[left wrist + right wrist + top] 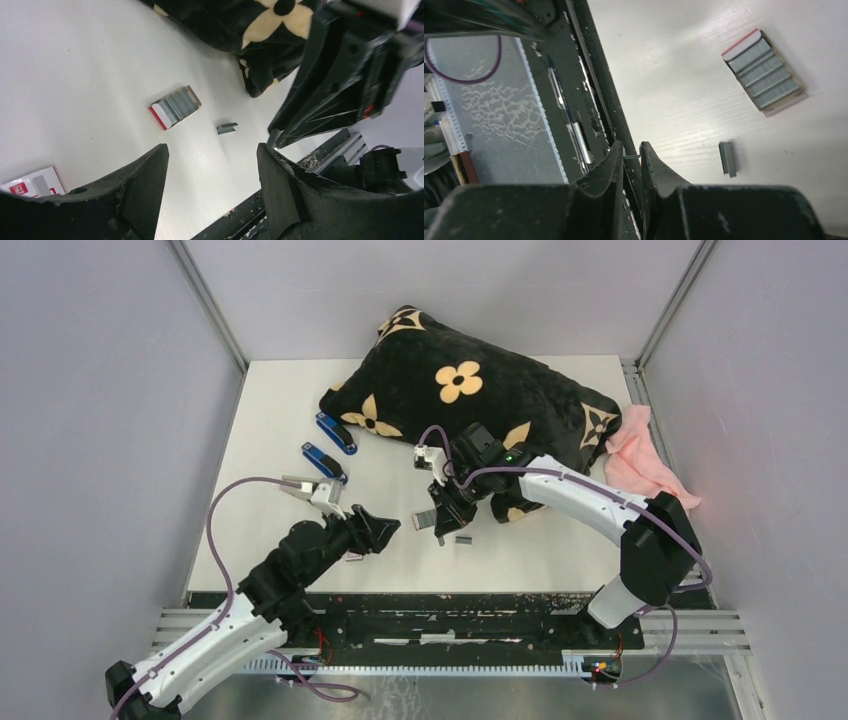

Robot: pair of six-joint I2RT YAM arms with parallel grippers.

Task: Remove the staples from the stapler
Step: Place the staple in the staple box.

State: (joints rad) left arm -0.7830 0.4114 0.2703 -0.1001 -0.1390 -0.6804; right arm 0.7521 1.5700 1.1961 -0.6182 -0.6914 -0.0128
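Observation:
Two blue staplers [336, 433] [324, 462] lie shut on the white table, left of the pillow. A loose strip of staples [464, 539] [227, 128] [727, 159] lies on the table near the front edge. An open tray of staples [175, 106] [764, 75] lies beside it. My right gripper [440, 530] [631, 150] hangs well above the table near that strip, its jaws nearly together on a thin silvery sliver of staples. My left gripper [388, 526] [212, 150] is open and empty, a little left of the right one.
A black pillow [460, 390] with tan flowers fills the back middle of the table. A pink cloth [640, 460] lies at the back right. A small white-and-red box [32, 182] [353, 556] sits by my left gripper. The black front rail [450, 600] runs along the near edge.

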